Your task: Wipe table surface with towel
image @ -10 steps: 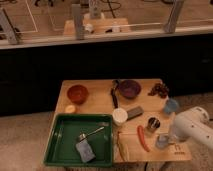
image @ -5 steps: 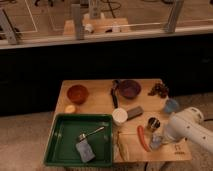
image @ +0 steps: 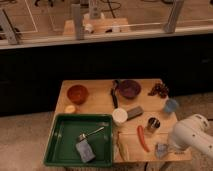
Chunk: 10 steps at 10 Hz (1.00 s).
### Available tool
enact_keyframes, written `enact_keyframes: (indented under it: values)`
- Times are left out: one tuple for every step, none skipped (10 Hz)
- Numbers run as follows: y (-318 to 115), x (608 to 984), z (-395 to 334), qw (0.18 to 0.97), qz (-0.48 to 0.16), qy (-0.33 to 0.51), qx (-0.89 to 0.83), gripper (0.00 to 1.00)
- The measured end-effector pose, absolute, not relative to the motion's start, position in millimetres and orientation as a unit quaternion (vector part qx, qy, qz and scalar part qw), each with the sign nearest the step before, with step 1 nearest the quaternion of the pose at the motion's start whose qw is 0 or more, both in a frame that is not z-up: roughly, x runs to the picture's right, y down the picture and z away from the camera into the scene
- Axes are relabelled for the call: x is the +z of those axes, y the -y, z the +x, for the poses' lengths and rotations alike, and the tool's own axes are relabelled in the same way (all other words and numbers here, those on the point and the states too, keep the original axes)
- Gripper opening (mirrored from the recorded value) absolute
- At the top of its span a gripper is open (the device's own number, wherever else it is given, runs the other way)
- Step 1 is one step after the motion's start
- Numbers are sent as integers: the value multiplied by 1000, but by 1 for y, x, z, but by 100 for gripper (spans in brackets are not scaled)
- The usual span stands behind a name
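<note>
Gripper [image: 166, 148] closed, pressed on the towel [image: 162, 150] at the table's [image: 100, 95] near-right corner, beside the metal cup [image: 152, 124]. Wiping appears barely begun; most of the surface remains.

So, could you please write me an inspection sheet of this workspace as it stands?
Surface: tan wooden table, crowded, partly covered by a green tray.
Job's things: grey-blue towel crumpled near the table's front right corner.
Clutter: orange bowl, purple bowl, white cup, metal cup, blue cup, red pepper, dark bar; sponge block and spoon in the tray.
Grippers: gripper hidden behind the white arm, at the towel, shut.
Cables: nothing seen on the table.
Surroundings: dark low wall behind the table, railing posts beyond.
</note>
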<state>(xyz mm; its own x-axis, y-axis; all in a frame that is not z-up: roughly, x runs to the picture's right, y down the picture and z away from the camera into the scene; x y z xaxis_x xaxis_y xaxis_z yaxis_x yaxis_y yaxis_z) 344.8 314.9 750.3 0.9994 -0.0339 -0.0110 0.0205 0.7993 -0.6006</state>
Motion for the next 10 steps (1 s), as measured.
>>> enact_keyframes:
  values:
    - [-318,750,352,947,-321,-16,-11,4]
    - [-318,750,364,946,-323,-25,-4,4]
    - [-319,750,374,945,-325,-31,-2,4]
    - [-319,749,384,944,-327,-39,2,4]
    - [-320,753,394,942,-331,-47,7,4]
    - [-318,758,398,941,-333,-51,11,4]
    - [-315,764,402,940,-336,-55,17,4]
    - [-306,773,404,941,-334,-56,24,4]
    - [-293,783,399,942,-330,-51,29,4]
    - [-282,789,392,944,-325,-45,30,4]
